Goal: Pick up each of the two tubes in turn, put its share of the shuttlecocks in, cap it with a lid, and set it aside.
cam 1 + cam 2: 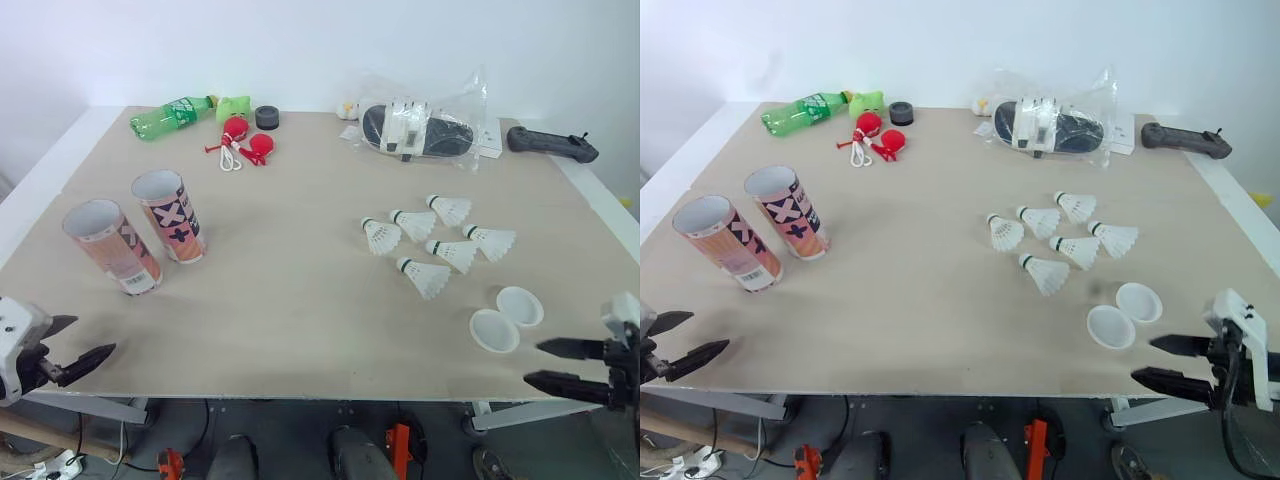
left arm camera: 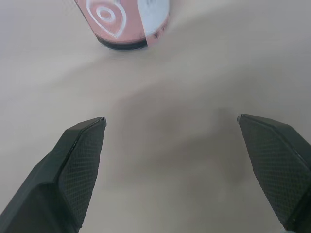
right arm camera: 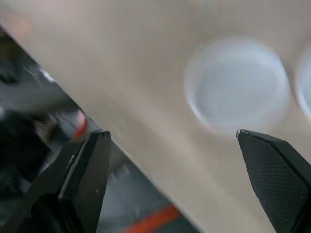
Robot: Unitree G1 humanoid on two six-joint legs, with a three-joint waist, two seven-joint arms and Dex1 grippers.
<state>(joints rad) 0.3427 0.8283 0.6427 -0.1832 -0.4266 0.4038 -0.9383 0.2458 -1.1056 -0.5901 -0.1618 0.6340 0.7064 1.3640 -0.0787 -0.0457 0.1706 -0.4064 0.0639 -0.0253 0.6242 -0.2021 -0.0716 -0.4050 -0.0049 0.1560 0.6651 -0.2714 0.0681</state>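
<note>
Desk point(image 1: 300, 260) | 2 tubes point(image 1: 112, 247): standing side by side at left, open ends up | 6 shuttlecocks point(image 1: 452, 255): loose cluster at right | 2 lids point(image 1: 495, 330): just beside each other, front right | left gripper point(image 1: 90, 337): spread wide, empty, near tubes | right gripper point(image 1: 535, 362): spread wide, empty, near lids

Pink tube point(image 1: 112, 248), second tube point(image 1: 170, 216) beside: upright, open, left. Six white shuttlecocks point(image 1: 428, 276) clustered right; two white lids point(image 1: 495, 331) nearer edge.
</note>
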